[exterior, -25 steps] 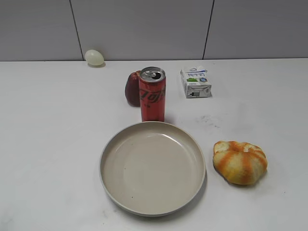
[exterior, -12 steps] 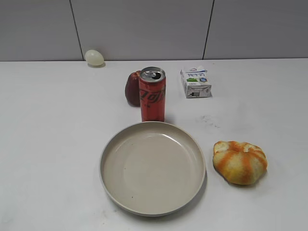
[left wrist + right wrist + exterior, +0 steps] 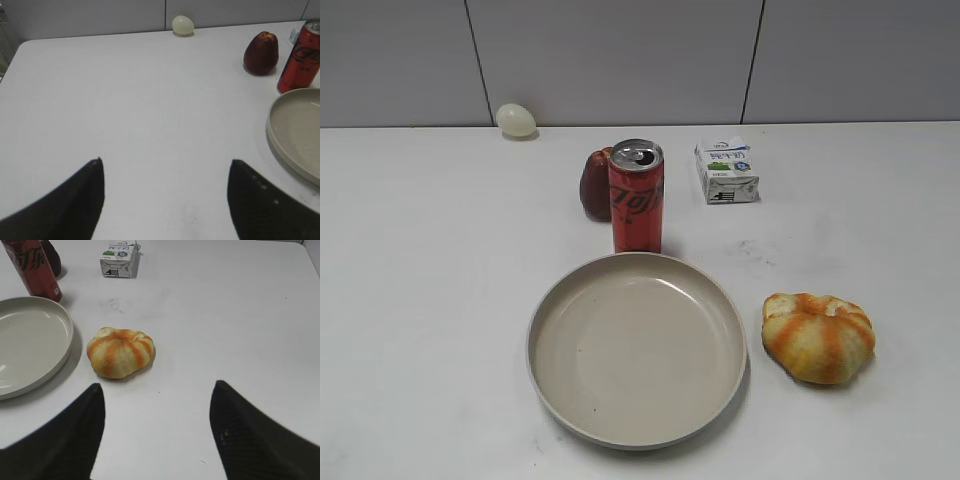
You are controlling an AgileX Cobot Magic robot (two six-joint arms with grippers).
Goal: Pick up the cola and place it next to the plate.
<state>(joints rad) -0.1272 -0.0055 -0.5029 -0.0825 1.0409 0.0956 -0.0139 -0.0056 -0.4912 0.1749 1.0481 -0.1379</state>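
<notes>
I saw the cola (image 3: 637, 196) standing upright on the white table (image 3: 430, 260), just behind the plate (image 3: 637, 347) and right beside the dark red fruit (image 3: 594, 184); a small carton (image 3: 726, 171) sat to its right; my left gripper (image 3: 165, 192) hung with fingers spread over bare table, holding nothing; my right gripper (image 3: 157, 425) was likewise spread, near the orange-striped bun (image 3: 120, 352).

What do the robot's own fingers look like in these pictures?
Only the tips show. The left gripper has two dark, nearly black fingers tapering to blunt points. The right gripper's fingers match, with a fine textured surface. No cables or markings show.
</notes>
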